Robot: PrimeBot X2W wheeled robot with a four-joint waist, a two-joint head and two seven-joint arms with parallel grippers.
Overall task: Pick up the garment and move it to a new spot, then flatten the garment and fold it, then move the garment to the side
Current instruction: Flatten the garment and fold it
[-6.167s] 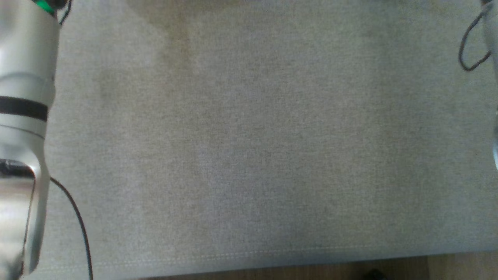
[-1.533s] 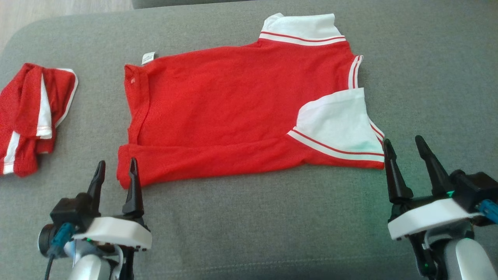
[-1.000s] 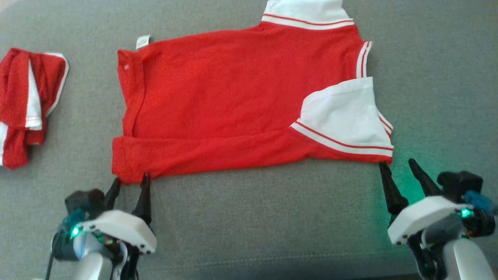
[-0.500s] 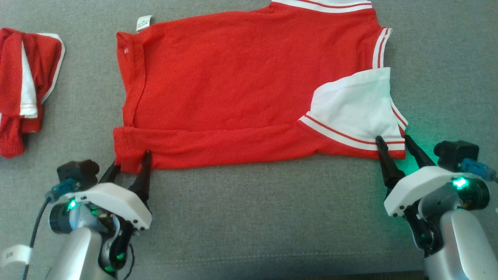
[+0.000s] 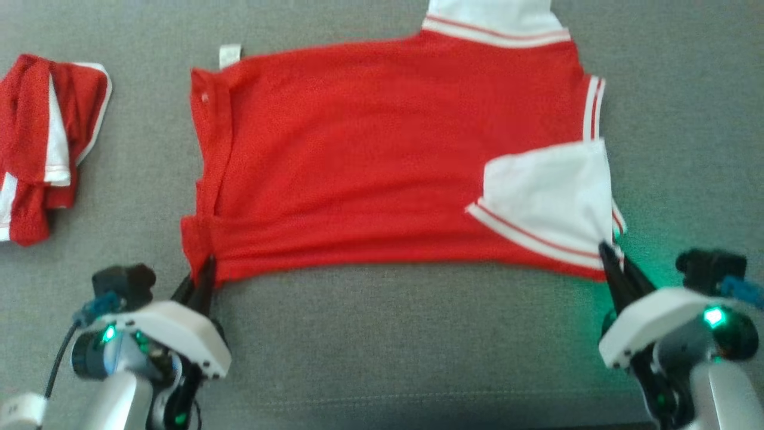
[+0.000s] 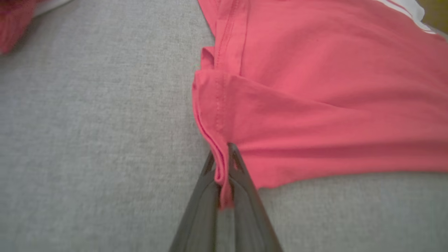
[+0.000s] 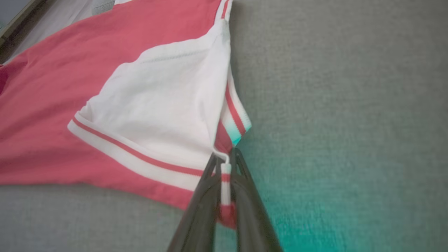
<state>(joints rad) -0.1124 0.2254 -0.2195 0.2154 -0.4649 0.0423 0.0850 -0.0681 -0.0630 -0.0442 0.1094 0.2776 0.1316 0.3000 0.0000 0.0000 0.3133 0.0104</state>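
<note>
— What is the left gripper (image 5: 205, 269) grasping?
— The shirt (image 5: 370, 161): its red hem corner is pinched tight between the fingers (image 6: 246, 196).
— And the right gripper (image 5: 607, 251)?
— Clenched on the striped edge of the white sleeve (image 5: 549, 191).
— Where does the shirt lie?
— On the grey surface (image 5: 382, 346), spread ahead of both grippers and spanning the gap between them. A second red bundle (image 5: 42, 137) sits well apart, ahead of the left gripper and out to its left.
</note>
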